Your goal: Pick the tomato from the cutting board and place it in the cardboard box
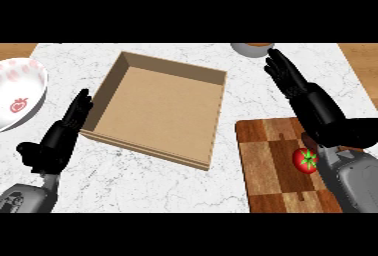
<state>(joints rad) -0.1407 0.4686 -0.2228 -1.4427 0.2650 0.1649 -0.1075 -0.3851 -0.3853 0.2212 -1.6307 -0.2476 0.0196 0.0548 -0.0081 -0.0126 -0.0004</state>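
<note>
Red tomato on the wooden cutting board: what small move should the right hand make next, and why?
Probably draw the right hand back toward the robot and lower it over the red tomato. Its straight fingers point past the striped wooden cutting board, holding nothing, while the tomato sits beside the forearm, ungrasped. The open brown cardboard box waits to the left.

Two matte black, segmented robot hands, the left hand [63,132] and the right hand [306,95], extend from smooth grey forearm casings [362,182], the shells rounded and panelled, with darker seams at the wrists.
</note>
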